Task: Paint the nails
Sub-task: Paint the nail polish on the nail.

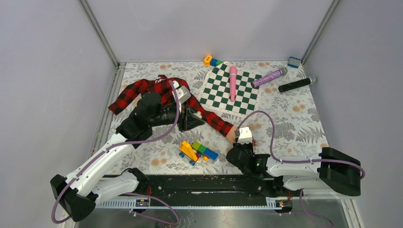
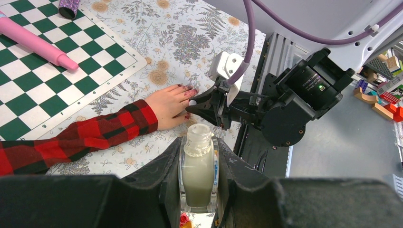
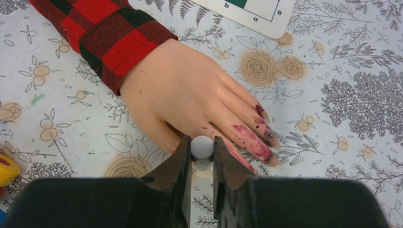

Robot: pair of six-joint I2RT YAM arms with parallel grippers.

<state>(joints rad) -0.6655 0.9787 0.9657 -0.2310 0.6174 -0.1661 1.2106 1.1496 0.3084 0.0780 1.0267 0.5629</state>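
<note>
1. Lower centre of the right wrist view: the right gripper (image 3: pixel 202 145) has its jaws pinched narrow on a small white, round-topped brush cap (image 3: pixel 202 148), pointing downward. The bristles beneath are hidden.
2. Just beyond the jaws, mid-frame, a pale pink mannequin hand (image 3: pixel 185 90) lies palm down on the flowered tablecloth (image 3: pixel 332 95), fingers pointing to the lower right. The nails (image 3: pixel 264 138) carry dark red polish, which is also smeared along the fingers. A red-black plaid sleeve (image 3: pixel 114 42) runs off to the upper left.
3. The step in hand appears to be brushing polish onto the nails, with the brush over the fingers closest to the jaws. The next move likely calls for short, light strokes kept on one nail, or a trip to the bottle for more polish.
4. Lower centre of the left wrist view: the left gripper (image 2: pixel 198 151) is clamped on a small pale bottle (image 2: pixel 198 178), upright with its neck open. It looks mostly full of pale, cloudy liquid.
5. In the top view, toy blocks (image 1: pixel 197 151) lie at centre frame. Farther back, at upper centre, a green chessboard (image 1: pixel 230 97) has a pink stick (image 1: pixel 233 81) lying on it.
</note>
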